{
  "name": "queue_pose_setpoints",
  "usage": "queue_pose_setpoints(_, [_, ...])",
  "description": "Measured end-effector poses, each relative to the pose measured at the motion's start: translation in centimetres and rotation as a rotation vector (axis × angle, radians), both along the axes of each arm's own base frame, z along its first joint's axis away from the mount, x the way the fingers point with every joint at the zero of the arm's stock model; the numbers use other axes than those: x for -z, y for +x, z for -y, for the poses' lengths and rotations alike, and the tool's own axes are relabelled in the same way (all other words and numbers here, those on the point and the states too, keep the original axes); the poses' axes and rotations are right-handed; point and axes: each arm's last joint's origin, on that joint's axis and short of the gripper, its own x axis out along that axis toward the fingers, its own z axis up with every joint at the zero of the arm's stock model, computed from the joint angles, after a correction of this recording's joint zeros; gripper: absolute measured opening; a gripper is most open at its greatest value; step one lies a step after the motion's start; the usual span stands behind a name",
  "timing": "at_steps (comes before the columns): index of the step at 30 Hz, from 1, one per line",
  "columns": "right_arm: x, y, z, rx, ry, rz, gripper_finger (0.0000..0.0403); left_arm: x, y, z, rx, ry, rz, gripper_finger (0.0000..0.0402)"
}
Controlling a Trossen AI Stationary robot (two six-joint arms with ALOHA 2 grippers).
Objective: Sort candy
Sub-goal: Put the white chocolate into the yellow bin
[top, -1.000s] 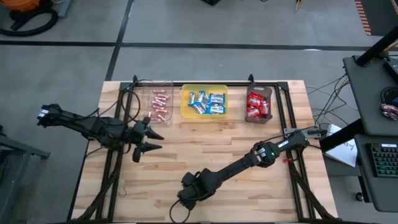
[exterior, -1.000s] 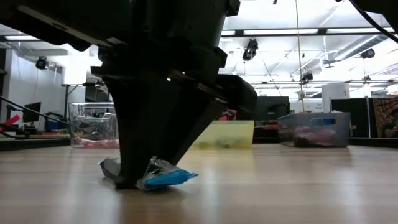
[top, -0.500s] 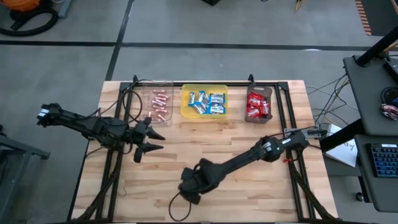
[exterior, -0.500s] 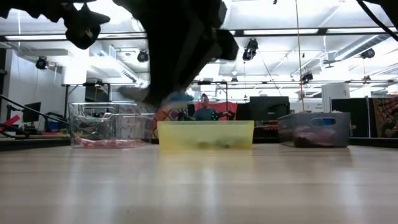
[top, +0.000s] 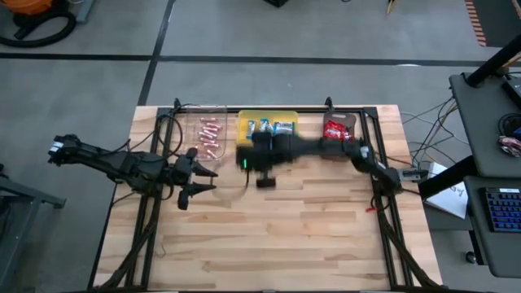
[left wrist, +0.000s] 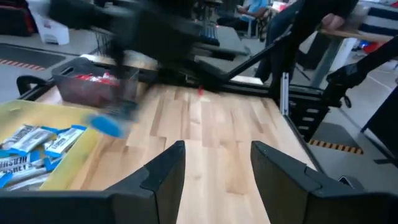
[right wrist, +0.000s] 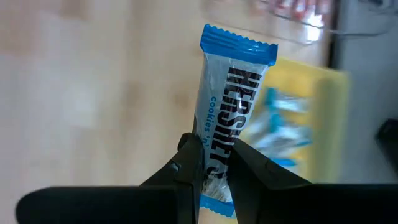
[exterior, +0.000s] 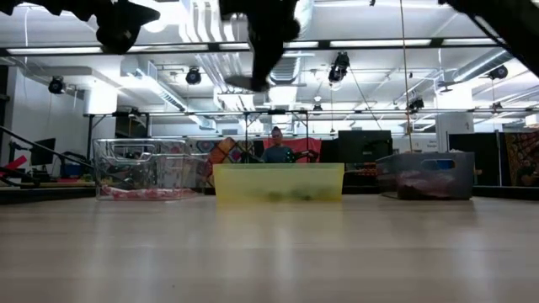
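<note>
Right gripper [right wrist: 214, 165] pinching a blue-and-white bar [right wrist: 233, 106] by one end, fingers pressed tight on the wrapper. Bar's long axis straight out from the fingertips, free end forward, towards the yellow tray [right wrist: 323, 106]. Held clear of the desk [top: 326, 228], as the low view shows.

In the high view, right arm stretched leftwards across the far part of the desk, gripper over the near edge of the yellow tray [top: 241, 130]. Tray a little farther than the gripper, so probably only a short reach to the far side before a release. Other blue-and-white bars [top: 273, 126] already in that tray.

Left gripper [top: 198, 181] partly open and holding nothing, waiting over the left part of the desk, near the clear tray [top: 189, 122] with its pink sticks [top: 210, 134]. Right arm plainly the one for this drop.

Dark tray [top: 352, 134] with red packets [top: 334, 130] at far right, partly covered by the right arm.

Hard to make out: right arm smeared by motion in the high, low and left wrist views, bar itself not visible from above. Cannot tell whether the bar's free end already hangs inside the tray's rim or just short of it. Near half of the yellow tray hidden beneath the arm.
</note>
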Motion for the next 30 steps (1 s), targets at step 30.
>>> queue_pose_setpoints(30, [9.4,-2.4,26.9,0.036,0.207,-0.025,0.0087,1.7,2.8,0.5,-0.084,0.053,-0.082,0.0166])
